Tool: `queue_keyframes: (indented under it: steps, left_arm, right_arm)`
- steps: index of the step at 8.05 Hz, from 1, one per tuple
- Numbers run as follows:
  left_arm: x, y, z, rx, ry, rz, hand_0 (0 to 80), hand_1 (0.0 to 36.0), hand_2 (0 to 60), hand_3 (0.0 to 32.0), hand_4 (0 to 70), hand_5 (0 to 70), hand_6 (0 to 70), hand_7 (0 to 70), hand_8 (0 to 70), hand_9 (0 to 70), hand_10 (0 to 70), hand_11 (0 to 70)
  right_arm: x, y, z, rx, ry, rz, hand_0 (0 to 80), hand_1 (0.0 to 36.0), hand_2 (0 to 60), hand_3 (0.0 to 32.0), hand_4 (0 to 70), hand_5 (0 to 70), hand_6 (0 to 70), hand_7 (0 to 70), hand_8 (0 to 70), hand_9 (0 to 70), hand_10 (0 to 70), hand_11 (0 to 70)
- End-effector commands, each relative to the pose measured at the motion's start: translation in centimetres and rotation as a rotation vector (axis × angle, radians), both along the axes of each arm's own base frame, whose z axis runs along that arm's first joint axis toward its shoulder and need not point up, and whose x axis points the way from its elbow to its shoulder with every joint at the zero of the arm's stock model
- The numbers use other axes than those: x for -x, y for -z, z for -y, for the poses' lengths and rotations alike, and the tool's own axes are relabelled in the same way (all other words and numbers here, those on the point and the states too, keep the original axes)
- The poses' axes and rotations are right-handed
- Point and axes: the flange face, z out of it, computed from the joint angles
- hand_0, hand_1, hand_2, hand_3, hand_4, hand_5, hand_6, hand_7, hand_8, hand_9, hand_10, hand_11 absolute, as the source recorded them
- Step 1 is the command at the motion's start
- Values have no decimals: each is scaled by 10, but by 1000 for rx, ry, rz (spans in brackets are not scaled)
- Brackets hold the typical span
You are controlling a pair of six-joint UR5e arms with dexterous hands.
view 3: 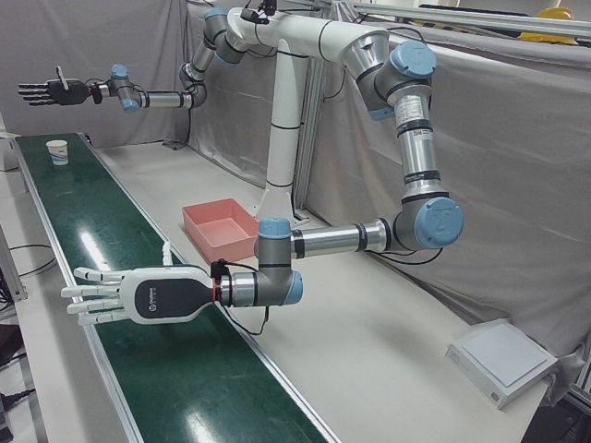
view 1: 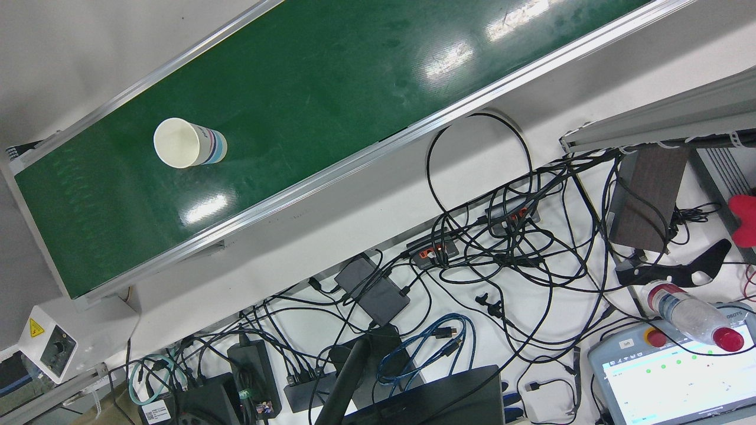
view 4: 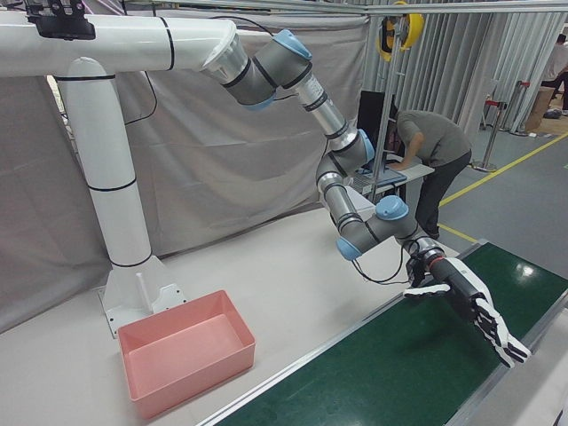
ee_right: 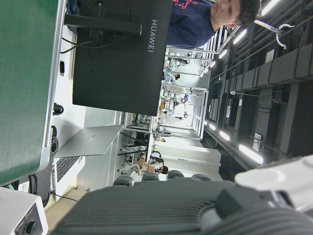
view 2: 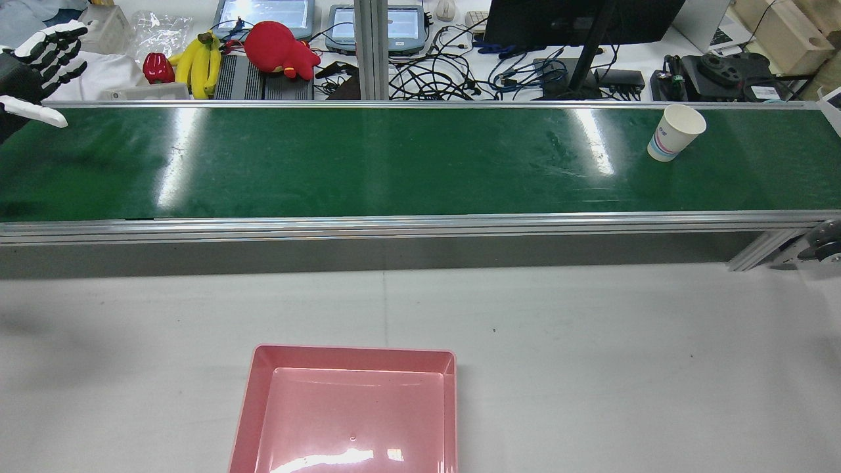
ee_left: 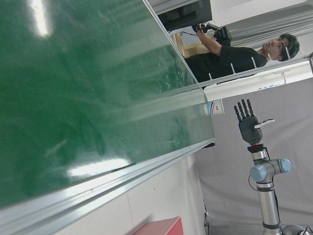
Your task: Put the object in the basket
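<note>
A white paper cup (view 1: 189,143) with pale stripes stands upright near the right end of the green belt (view 2: 394,164); it also shows in the rear view (view 2: 675,133) and far off in the left-front view (view 3: 58,150). The empty pink basket (view 2: 355,350) sits on the grey table, on the robot's side of the belt (view 3: 208,242) (view 4: 195,377). My left hand (view 2: 39,62) hovers open over the belt's left end, far from the cup (view 3: 120,295) (view 4: 466,306). My right hand (view 3: 46,92) is open, held high beyond the cup (ee_left: 249,126).
Past the belt, a bench holds bananas (view 2: 197,59), a red plush toy (view 2: 279,49), tablets, a monitor (view 2: 558,20) and tangled cables (view 1: 502,254). One person (view 4: 430,146) leans at a desk; another (ee_left: 230,49) stands by the monitor. A white box (view 3: 503,360) lies on the table.
</note>
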Motion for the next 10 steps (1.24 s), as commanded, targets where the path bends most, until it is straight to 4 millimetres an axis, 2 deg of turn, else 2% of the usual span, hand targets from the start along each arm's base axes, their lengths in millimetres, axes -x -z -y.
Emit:
queue_keyframes:
  steps: [1, 7, 10]
  left_arm:
    - [-2, 5, 0, -10, -7, -9, 508, 103, 0, 68, 0, 210, 0, 0, 0, 0, 23, 52]
    - [-7, 22, 8, -16, -10, -10, 521, 110, 0, 52, 0, 218, 0, 0, 0, 0, 23, 53]
    - [-12, 19, 6, -4, -13, 2, 521, 115, 0, 42, 0, 217, 1, 0, 0, 0, 26, 56]
  right_arm:
    - [0, 0, 0, 0, 0, 1, 0, 0, 0, 0, 0, 0, 0, 0, 0, 0, 0, 0]
    - [0, 0, 0, -1, 0, 1, 0, 0, 0, 0, 0, 0, 0, 0, 0, 0, 0, 0]
    - [0, 0, 0, -1, 0, -1, 0, 0, 0, 0, 0, 0, 0, 0, 0, 0, 0, 0]
